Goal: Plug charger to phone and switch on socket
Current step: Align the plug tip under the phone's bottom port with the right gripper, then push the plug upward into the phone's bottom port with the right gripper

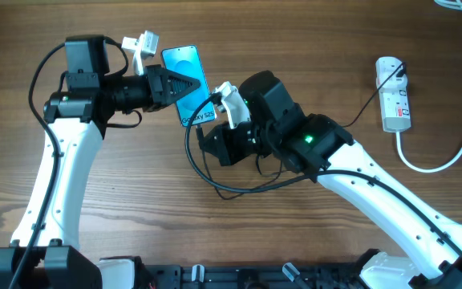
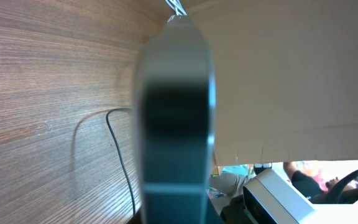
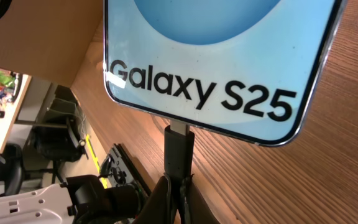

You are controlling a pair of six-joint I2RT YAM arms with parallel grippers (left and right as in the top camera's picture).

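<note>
The phone (image 1: 186,90) has a cyan-blue screen reading "Galaxy S25" and is held tilted above the table. My left gripper (image 1: 176,85) is shut on it; in the left wrist view the phone (image 2: 174,118) shows edge-on and blurred. My right gripper (image 1: 215,122) is shut on the charger's connector (image 3: 179,152), whose tip sits at the phone's bottom edge (image 3: 210,93). The thin black charger cable (image 1: 239,186) loops on the table and runs to the black plug (image 1: 397,74) in the white socket (image 1: 395,95) at the far right. The socket's switch state cannot be told.
A thick white cord (image 1: 447,152) curves from the socket toward the right edge of the wooden table (image 1: 215,241). The black cable also lies on the wood in the left wrist view (image 2: 120,155). A cardboard panel (image 2: 291,74) stands behind.
</note>
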